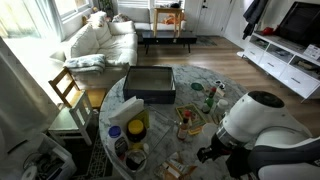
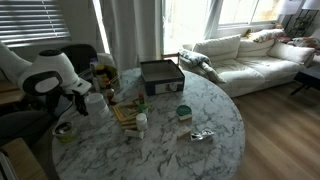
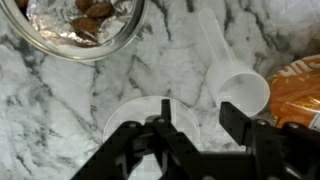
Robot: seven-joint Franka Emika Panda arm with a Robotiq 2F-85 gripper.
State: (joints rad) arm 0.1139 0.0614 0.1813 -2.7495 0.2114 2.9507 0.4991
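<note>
so the claw point(image 3: 185, 135) is pointing straight down at the table point(image 3: 60, 110), fingers spread apart and nothing between them. It's released, not clenched on anything. Right under it, a bit towards one finger, sits a white round container point(image 3: 150, 115). Could be a tub or just a lid, the wrist view is too blurry to say. The claw looks just above it rather than touching, but I can't swear to that. My read is the wide spread is there so the fingers can go either side of its rim.

Just beside the container lies a white plastic scoop point(image 3: 240, 92), cup end nearest it and the handle pointing away, flat on the marble like it was simply laid down. Near the container on the other side is a glass bowl point(image 3: 80, 30) lined with foil, brown food inside; I'd guess the foil keeps the glass clean. Something orange point(image 3: 298, 92) pokes in past the scoop, can't tell what.

In an exterior view the claw point(image 2: 80, 108) hangs off the white arm at the table's edge, and a black box point(image 2: 160, 75) sits well apart from the container, at the far edge of the table, with a pale sofa point(image 2: 250, 55) beyond that
</note>
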